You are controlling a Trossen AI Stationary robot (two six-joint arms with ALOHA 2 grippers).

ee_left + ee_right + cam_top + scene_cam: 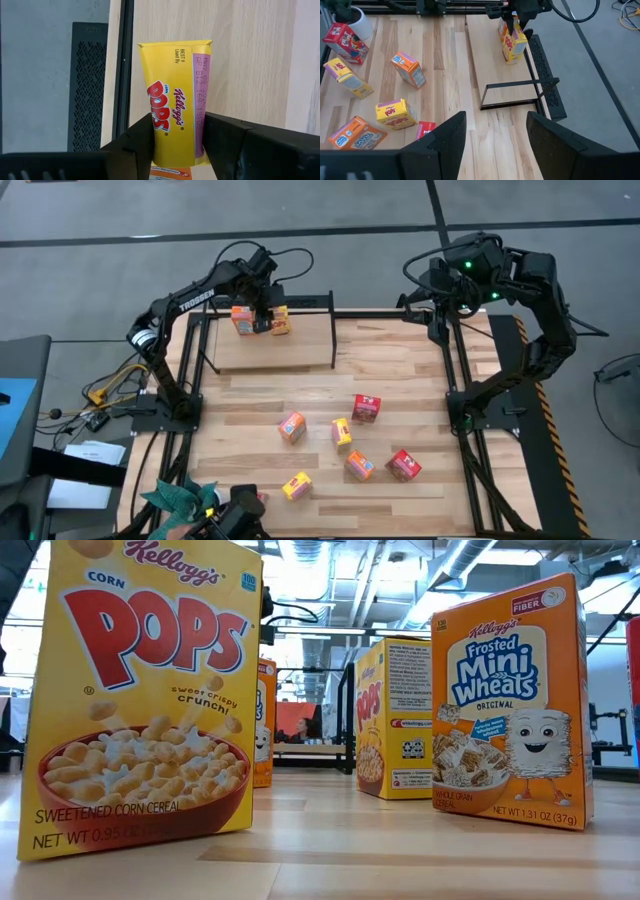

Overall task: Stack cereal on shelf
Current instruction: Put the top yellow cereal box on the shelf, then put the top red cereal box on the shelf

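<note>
Light wood tabletop (400, 370) on a grey floor, dark frame around it; cables and gear lie off its 9 o'clock edge.

Shelf (300, 345): black tube frame with pale board, at the tabletop's 11 o'clock corner. An orange box (241, 320) stands on it near its 12 o'clock edge.

Left end effector (268, 316) is over the shelf, just beside the orange box. Its fingers (137, 145) are closed on a yellow Corn Pops box (175, 100), one finger on each side face. The box is upright over the shelf board, next to the black rail; whether its base touches the board cannot be told. Right wrist view shows the same box (513, 46) under that end effector, at the shelf's far end.

Loose cereal, tabletop centre to 5 o'clock, left to right in the high view: yellow box (297, 485) at 6 o'clock near the front edge; orange box (291, 427); yellow box (342, 431); orange box (359, 466); red box (366, 408); red box (404, 465). All are apart from one another.

Right end effector (495, 132) is held high near the 1 o'clock corner, off the cereal, fingers spread and holding nothing.

Low view: a large Corn Pops front (140, 690) closest, a Frosted Mini-Wheats box (510, 705) to its right.
</note>
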